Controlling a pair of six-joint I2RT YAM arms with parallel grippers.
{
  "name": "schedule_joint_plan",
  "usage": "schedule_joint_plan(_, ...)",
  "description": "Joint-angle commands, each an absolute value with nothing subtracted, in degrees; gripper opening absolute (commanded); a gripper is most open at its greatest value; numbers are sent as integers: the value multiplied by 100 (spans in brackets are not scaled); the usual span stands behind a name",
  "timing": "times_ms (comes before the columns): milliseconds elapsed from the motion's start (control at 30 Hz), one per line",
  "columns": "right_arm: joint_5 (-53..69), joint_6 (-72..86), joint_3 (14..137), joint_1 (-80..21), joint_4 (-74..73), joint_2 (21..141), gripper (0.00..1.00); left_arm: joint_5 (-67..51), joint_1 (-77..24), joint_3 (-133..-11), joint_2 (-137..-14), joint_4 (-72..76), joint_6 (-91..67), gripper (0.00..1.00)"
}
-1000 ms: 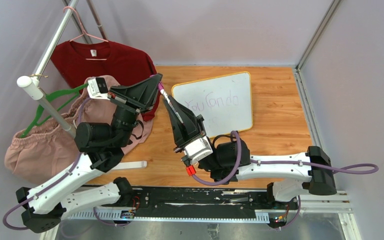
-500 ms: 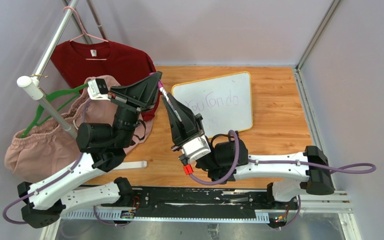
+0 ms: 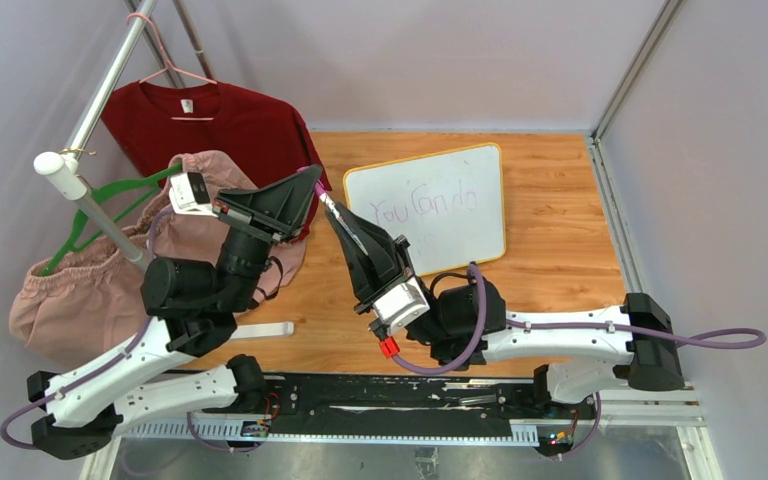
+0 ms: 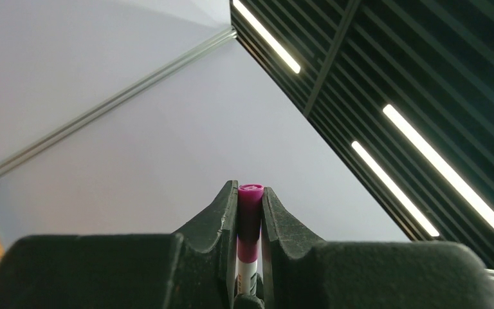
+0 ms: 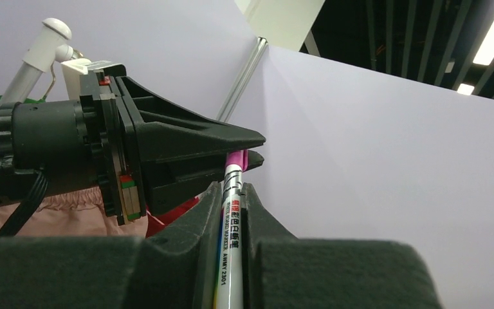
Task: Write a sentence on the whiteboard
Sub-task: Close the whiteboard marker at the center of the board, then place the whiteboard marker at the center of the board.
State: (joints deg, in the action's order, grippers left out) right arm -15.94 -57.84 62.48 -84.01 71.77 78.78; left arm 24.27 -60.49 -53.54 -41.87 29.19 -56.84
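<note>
Now your left pincer pinches the purple plastic cap, your right pincer the thin white marker pen, slanting far-left. The yellow-framed whiteboard lies flat just right, nearer your right arm.

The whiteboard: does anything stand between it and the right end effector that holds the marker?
Nothing visible lies on the table between the right end effector and the whiteboard. But the left end effector is shut on the purple cap of the marker, which seems to cover the tip, so the marker cannot write yet.
</note>
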Motion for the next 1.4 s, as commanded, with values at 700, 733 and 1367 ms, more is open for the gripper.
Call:
schedule_joint_plan(700, -2130, -5481, 5405, -9085, 6077, 7119, 52, 3375, -6268, -4858, -3330, 2171, -5089, 0)
schedule_joint_plan(733, -2180, -5464, 5377, -9118, 5988, 7061, 54, 3416, -6272, -4845, -3305, 2156, -5044, 0)
schedule_joint_plan(1367, -858, -672, 7327, -7945, -377, 5541, 67, 2641, -6270, -5201, -3158, 880, -3421, 0)
